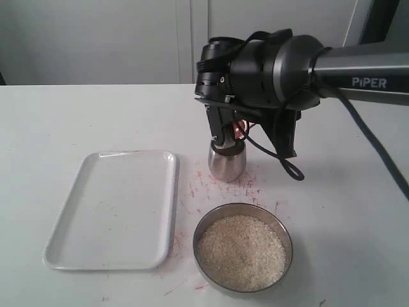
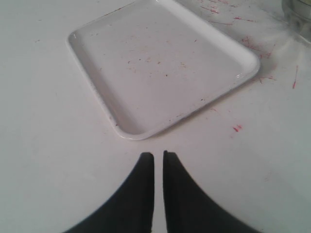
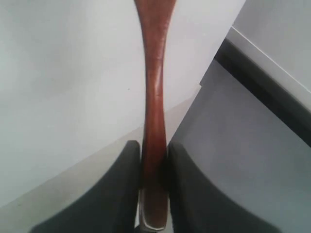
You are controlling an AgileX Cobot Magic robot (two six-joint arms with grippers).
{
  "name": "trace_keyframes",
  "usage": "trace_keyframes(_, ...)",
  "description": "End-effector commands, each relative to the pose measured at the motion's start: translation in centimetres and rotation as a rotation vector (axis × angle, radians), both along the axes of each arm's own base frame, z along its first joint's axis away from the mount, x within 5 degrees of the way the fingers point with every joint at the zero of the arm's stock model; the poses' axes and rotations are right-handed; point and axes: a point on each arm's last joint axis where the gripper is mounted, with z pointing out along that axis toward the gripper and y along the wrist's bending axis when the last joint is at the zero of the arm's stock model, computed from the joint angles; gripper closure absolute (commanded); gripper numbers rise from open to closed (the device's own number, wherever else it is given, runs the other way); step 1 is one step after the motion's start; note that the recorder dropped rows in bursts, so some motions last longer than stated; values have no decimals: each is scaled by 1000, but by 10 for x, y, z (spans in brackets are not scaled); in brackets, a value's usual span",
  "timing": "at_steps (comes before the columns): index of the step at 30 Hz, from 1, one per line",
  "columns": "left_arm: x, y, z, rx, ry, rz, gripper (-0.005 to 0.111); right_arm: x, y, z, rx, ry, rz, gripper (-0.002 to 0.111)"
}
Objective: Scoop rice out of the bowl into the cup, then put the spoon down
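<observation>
The steel bowl [image 1: 281, 225] stands at the front, filled with off-white rice [image 1: 241, 252]. Behind it is the small shiny cup [image 1: 227, 164]. My right gripper [image 1: 223, 137] hangs right over the cup's mouth, and a bit of the reddish spoon [image 1: 238, 130] shows beside its fingers. In the right wrist view the gripper [image 3: 154, 145] is shut on the slim brown spoon handle [image 3: 154, 92]; the spoon's oval end runs out of that view. My left gripper [image 2: 158, 155] is partly open with nothing in it, well above the bare table near the tray's corner.
A white rectangular tray [image 1: 115, 208] lies left of the bowl and also shows as the tray [image 2: 160, 63] in the left wrist view. Red marks [image 1: 220, 185] speckle the table between tray, cup and bowl. A black cable [image 1: 281, 160] loops down beside the cup.
</observation>
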Motion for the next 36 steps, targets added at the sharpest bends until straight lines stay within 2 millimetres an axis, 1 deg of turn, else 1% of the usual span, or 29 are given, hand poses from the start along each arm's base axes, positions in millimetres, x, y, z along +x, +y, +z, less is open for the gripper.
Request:
trace_keyframes(1,0,-1,-2,-1,5,-9,92,-1,-1,5,-10,-28,-3,108)
trace_keyframes(4,0,-1,-2,-1,5,-9,92,-3,0,2,-1,28,11,108)
trace_keyframes(6,0,-1,-2,-1,5,-9,92,-3,0,2,-2,34,15,108)
trace_keyframes(11,0,-1,-2,-1,5,-9,92,1,-2,7,-8,-65,-16,108)
trace_keyframes(15,0,-1,-2,-1,5,-9,92,-3,0,2,-2,27,12,108)
trace_keyframes(17,0,-1,-2,-1,5,-9,92,-3,0,2,-2,33,14,108)
trace_keyframes(22,0,-1,-2,-1,5,-9,92,1,-2,7,0,-74,-25,108)
trace_keyframes(27,0,-1,-2,-1,5,-9,92,-4,1,0,18,48,6,108)
trace_keyframes(33,0,-1,-2,-1,5,-9,92,0,-1,3,6,-39,-21,108)
trace_keyframes(36,0,-1,-2,-1,5,-9,92,-2,0,1,10,5,-8,108)
